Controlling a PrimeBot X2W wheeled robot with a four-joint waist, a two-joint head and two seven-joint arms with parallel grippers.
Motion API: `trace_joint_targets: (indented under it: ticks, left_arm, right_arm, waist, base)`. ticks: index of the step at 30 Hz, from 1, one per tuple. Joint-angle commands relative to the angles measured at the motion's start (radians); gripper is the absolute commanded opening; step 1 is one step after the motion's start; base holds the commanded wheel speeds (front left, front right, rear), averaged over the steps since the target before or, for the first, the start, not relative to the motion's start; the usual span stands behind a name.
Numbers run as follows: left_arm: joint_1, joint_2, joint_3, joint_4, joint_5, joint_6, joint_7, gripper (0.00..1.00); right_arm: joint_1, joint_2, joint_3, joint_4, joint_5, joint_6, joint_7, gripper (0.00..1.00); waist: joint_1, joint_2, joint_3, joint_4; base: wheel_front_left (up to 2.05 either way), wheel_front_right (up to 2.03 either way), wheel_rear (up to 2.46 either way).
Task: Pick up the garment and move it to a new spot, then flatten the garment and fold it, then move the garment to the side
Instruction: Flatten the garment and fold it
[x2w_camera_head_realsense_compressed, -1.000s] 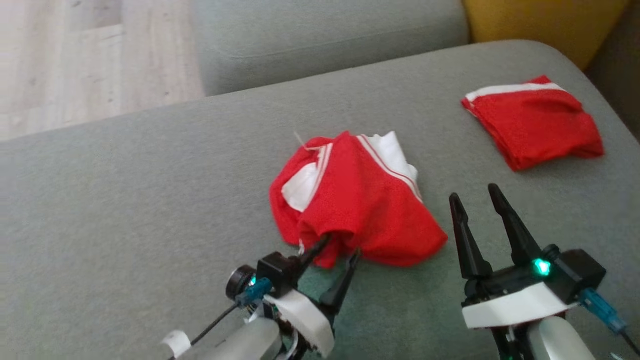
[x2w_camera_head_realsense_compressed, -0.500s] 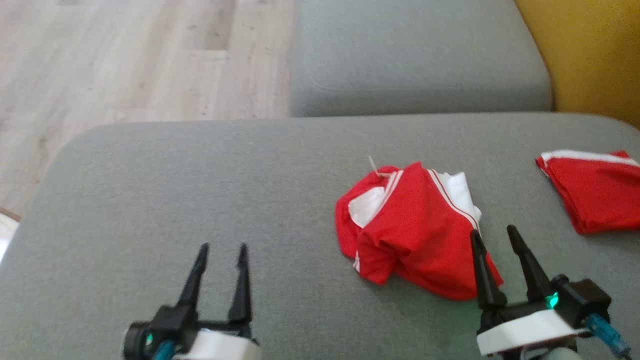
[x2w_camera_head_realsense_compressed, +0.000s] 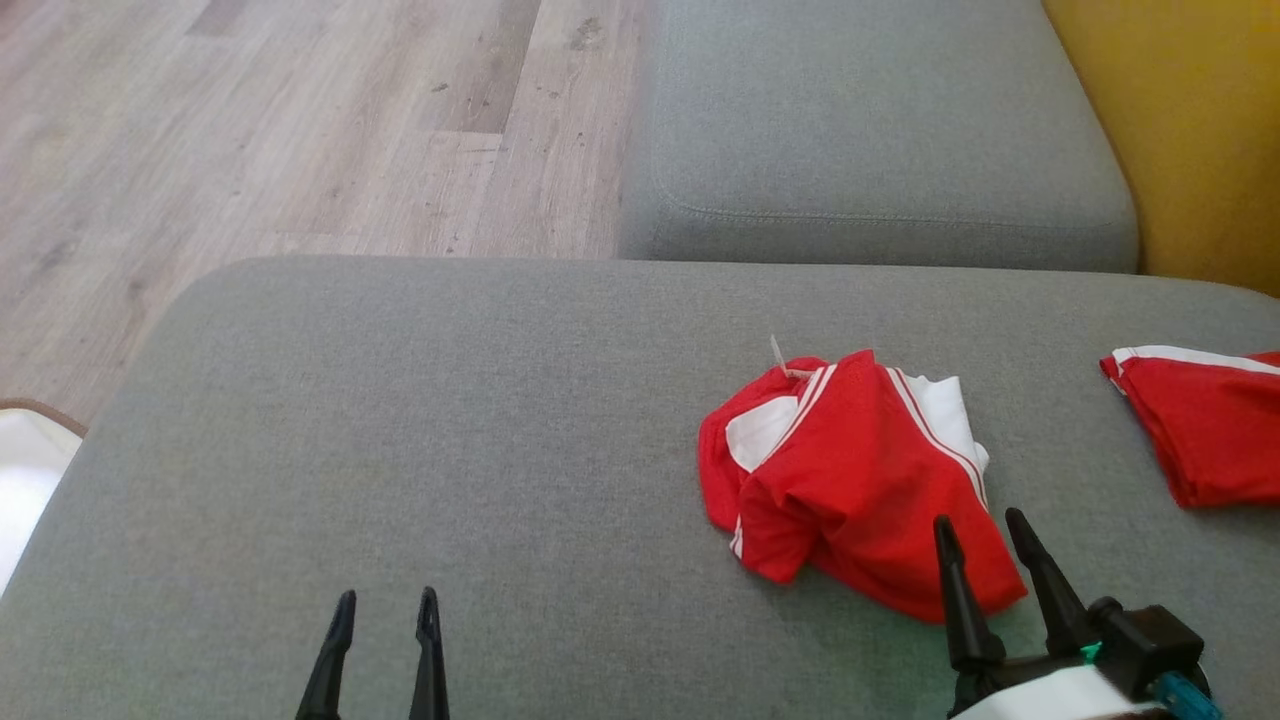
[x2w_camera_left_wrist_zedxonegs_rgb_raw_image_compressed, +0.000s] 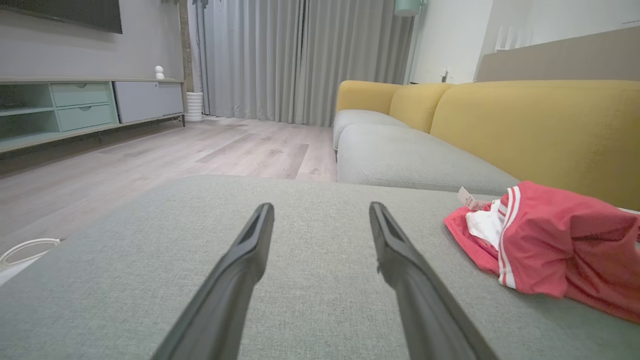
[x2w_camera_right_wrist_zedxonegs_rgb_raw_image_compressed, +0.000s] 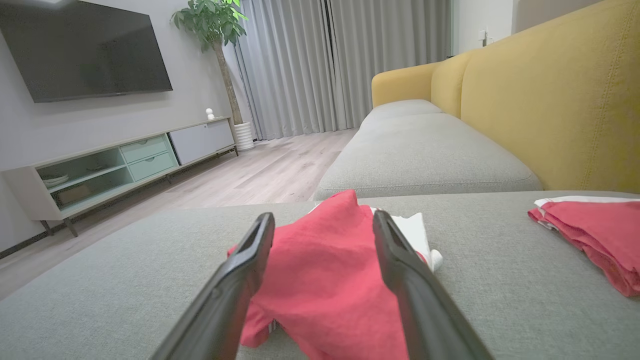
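A crumpled red garment with white panels and stripes lies on the grey sofa cushion, right of centre. My right gripper stands open just in front of the garment's near edge, its tips over the red cloth without gripping it. In the right wrist view the garment lies between and beyond the open right gripper. My left gripper is open over bare cushion, well to the garment's left. From the left wrist, that open gripper has the garment off to its right.
A second red garment, folded, lies at the cushion's right edge. Behind are another grey cushion, the yellow backrest and wooden floor. A white object sits beyond the cushion's left edge.
My left gripper has let go of the garment's near edge and drawn back far to the left. The head camera has swung left, shifting the whole picture. The garment stays crumpled in place.
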Motion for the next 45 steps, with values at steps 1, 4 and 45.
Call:
trace_joint_targets:
  ticks: [1,4,45]
  left_arm:
    - [-0.039,-0.015,0.044,-0.040,0.014,-0.007,-0.010,1.00]
    - [-0.030,-0.025,0.058,-0.042,0.028,-0.018,-0.010,1.00]
    - [-0.564,-0.063,-0.206,0.292,-0.047,-0.181,-0.003,1.00]
  right_arm:
    - [-0.031,-0.004,0.021,-0.028,-0.013,-0.001,-0.011,1.00]
    - [-0.028,-0.002,0.019,-0.029,-0.018,-0.001,-0.011,1.00]
    - [-0.140,-0.095,0.061,-0.130,-0.044,-0.001,-0.011,1.00]
  waist:
    - [0.0001,-0.0001,-0.001,-0.001]
    - [0.0001,-0.0001,-0.003,-0.001]
    - [0.0001,-0.0001,0.259,-0.154]
  base:
    - [0.00,0.00,0.00]
    - [0.00,0.00,0.00]
    - [0.00,0.00,0.00]
